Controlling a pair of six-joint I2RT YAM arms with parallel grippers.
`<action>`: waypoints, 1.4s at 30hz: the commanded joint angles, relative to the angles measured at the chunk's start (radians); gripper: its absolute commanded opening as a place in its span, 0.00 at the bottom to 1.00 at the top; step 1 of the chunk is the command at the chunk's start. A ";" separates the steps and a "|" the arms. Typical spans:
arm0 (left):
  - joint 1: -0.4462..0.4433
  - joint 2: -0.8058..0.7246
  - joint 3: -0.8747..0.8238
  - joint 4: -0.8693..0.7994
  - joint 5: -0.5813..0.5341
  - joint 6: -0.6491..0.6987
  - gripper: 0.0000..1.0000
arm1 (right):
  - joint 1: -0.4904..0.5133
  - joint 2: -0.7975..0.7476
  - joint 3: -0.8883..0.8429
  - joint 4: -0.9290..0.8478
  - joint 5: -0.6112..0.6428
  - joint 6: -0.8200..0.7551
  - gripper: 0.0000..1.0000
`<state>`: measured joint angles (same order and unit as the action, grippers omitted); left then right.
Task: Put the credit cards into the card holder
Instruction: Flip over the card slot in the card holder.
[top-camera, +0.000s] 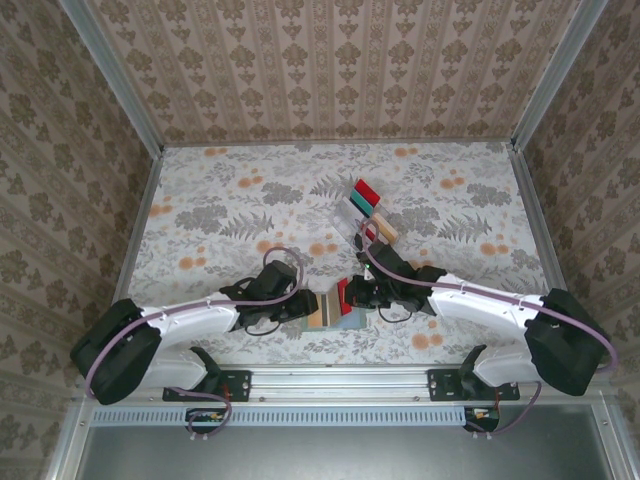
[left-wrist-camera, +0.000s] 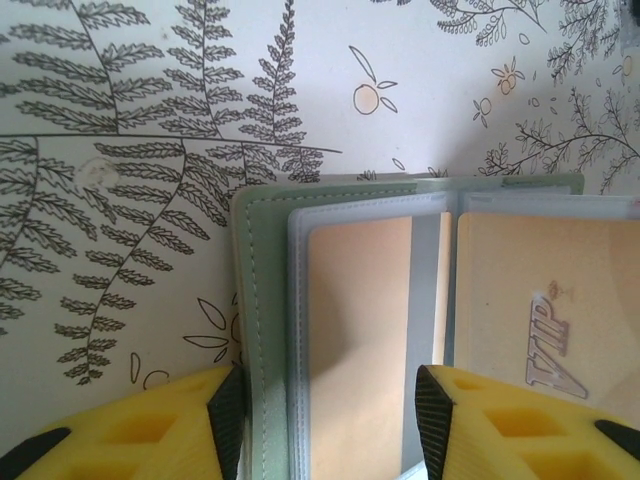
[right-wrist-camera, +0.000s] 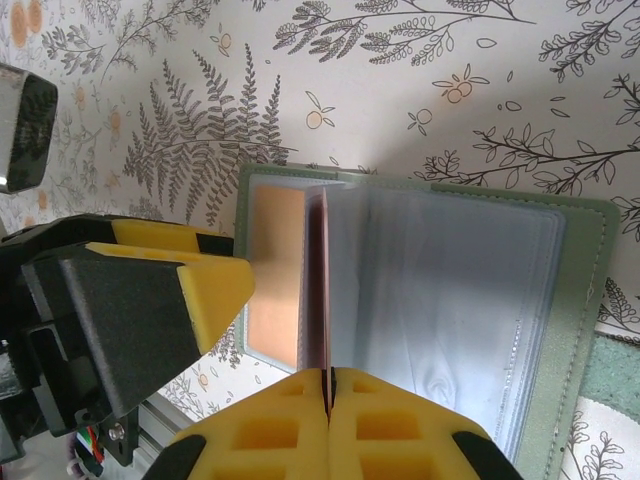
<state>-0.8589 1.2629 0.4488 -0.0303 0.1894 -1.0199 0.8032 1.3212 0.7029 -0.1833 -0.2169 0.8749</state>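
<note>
The grey-green card holder (top-camera: 352, 320) lies open on the table between both arms. My left gripper (left-wrist-camera: 330, 420) is open and straddles its left leaf (left-wrist-camera: 262, 300). One pad sits at the leaf's outer edge, the other by the spine. A beige card (left-wrist-camera: 360, 320) sits in the pocket between them, and a second beige card marked VIP (left-wrist-camera: 540, 300) lies to its right. My right gripper (right-wrist-camera: 328, 385) is shut on a dark red card (right-wrist-camera: 326, 280). It holds the card on edge at the mouth of the clear pockets (right-wrist-camera: 450, 300), beside the beige card (right-wrist-camera: 275, 270).
A clear slotted rack (top-camera: 366, 212) stands behind the holder and carries a red card (top-camera: 367, 190), a dark one and a beige one (top-camera: 384, 229). The table's metal front rail (top-camera: 340, 380) runs close in front of the grippers. Patterned walls enclose the table.
</note>
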 joint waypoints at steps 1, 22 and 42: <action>-0.009 -0.032 0.025 -0.009 -0.029 -0.005 0.51 | 0.008 0.015 0.035 -0.012 -0.003 0.016 0.07; -0.009 -0.082 0.017 -0.042 -0.057 -0.012 0.53 | 0.009 0.024 0.035 -0.020 0.010 0.026 0.07; -0.009 -0.095 0.027 -0.045 -0.071 -0.005 0.57 | 0.011 0.037 0.053 -0.002 -0.013 0.029 0.07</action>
<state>-0.8589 1.1824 0.4488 -0.0601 0.1329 -1.0206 0.8070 1.3491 0.7250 -0.1825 -0.2173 0.8936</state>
